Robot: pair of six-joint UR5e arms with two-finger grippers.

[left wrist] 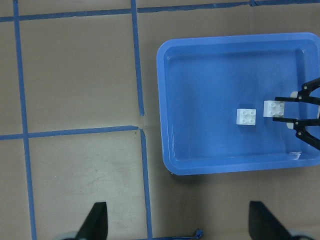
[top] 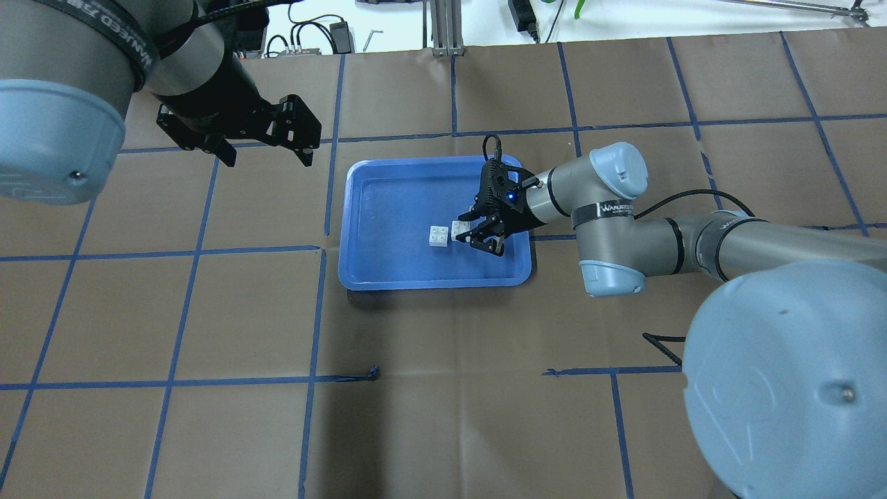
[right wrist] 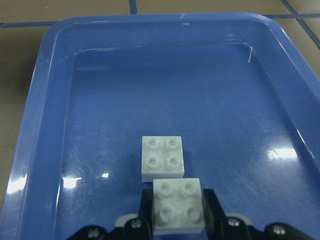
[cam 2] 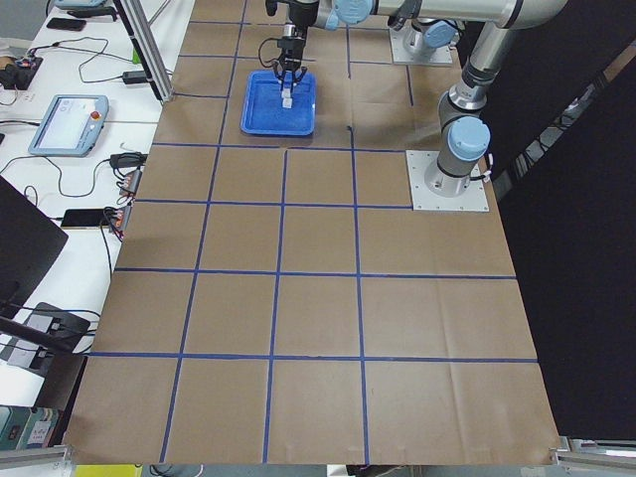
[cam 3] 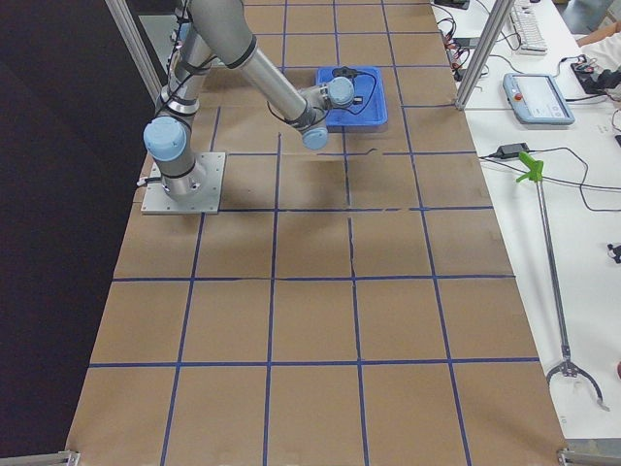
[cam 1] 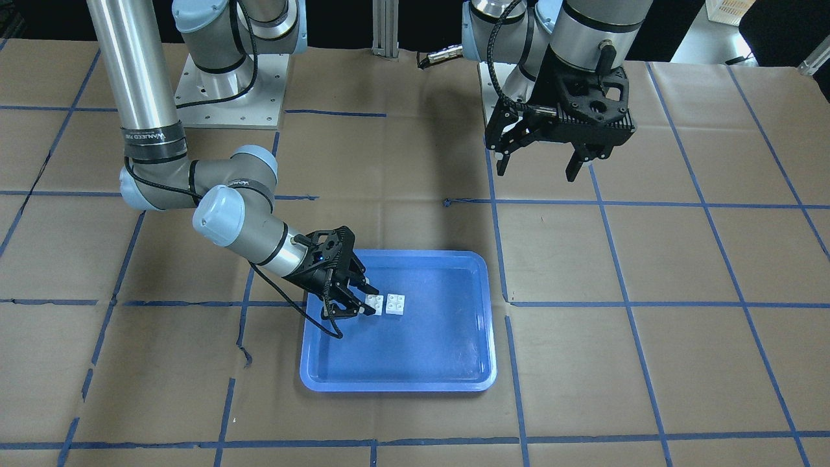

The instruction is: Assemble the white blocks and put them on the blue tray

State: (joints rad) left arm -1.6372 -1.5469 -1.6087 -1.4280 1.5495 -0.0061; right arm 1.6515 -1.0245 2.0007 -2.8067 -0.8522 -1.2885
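Observation:
The blue tray lies at the table's middle, also in the overhead view. Two white blocks rest on its floor, side by side and apart. My right gripper reaches low into the tray and is shut on one white block, seen between its pads in the right wrist view. The other white block sits just beyond it, separate. My left gripper hangs open and empty high over bare table, away from the tray.
Brown paper with blue tape grid lines covers the table. The arm base plates stand at the robot's side. The left wrist view shows both blocks and the tray's rim from above.

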